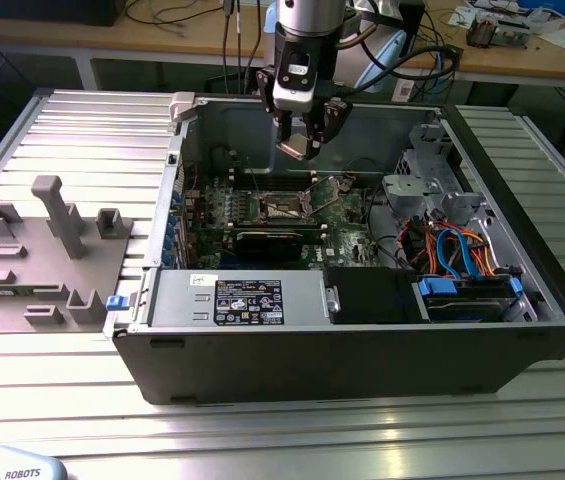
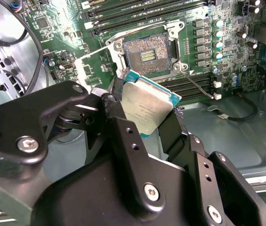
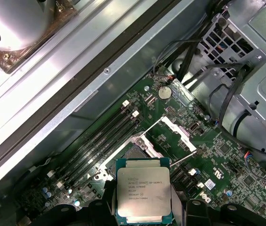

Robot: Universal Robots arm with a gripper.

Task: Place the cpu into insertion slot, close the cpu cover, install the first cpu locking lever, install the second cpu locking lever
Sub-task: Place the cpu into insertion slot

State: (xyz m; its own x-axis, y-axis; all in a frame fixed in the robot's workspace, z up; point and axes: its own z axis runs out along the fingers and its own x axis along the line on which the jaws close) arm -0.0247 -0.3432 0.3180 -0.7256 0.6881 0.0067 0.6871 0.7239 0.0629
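Cpu (image 2: 149, 107) is pinched by two opposite edges in the claw (image 2: 144, 117), which is closed down on it, up in the air inside the open computer case (image 1: 362, 360). The socket (image 2: 147, 54) looks to be pretty much straight below, clearly apart from the chip, though I can't judge the exact offset. Its cover (image 3: 176, 134) is flipped up beside it. The chip is a flat square with a silvery-grey printed top and teal rim, tilted against the socket.
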